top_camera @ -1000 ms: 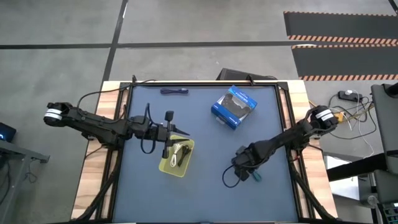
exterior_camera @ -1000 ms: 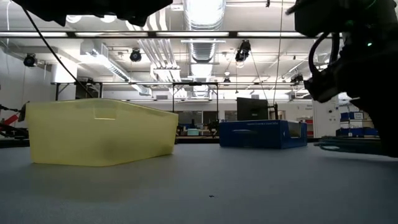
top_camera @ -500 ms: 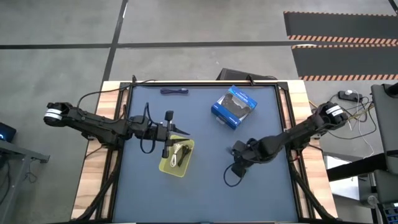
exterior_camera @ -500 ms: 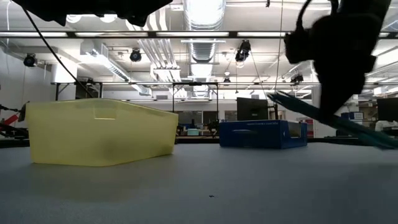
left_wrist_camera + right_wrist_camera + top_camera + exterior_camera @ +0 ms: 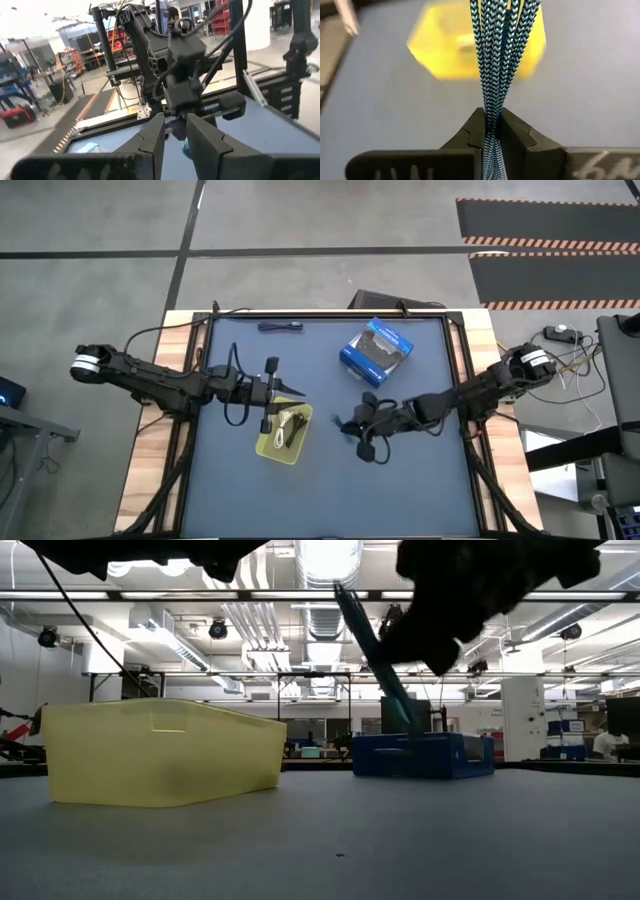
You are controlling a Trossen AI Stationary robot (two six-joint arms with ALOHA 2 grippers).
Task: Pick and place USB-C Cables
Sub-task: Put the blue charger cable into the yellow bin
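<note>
While carried toward the yellow tray (image 5: 445,55), pinched tight in the right gripper (image 5: 492,131), looked light, limp and braided: teal-green cable (image 5: 497,55), best held mid-bundle.

Surface: a table (image 5: 330,490) with a dark blue-grey top inside a black frame, light wooden strips along both long sides.
Yellow tray (image 5: 285,434): rests directly on the top, just below the left gripper (image 5: 296,392), which hovers at its upper rim, and well to the left of the right gripper (image 5: 345,425).
Blue and black retail box (image 5: 377,351): lies on the top, beyond the right gripper toward the far edge, apart from it.
Dark purple cable (image 5: 280,327): lies on the top by the far edge, well beyond the left gripper.
Low view: tray (image 5: 160,752) and box (image 5: 422,755) both sit flat on the top.
</note>
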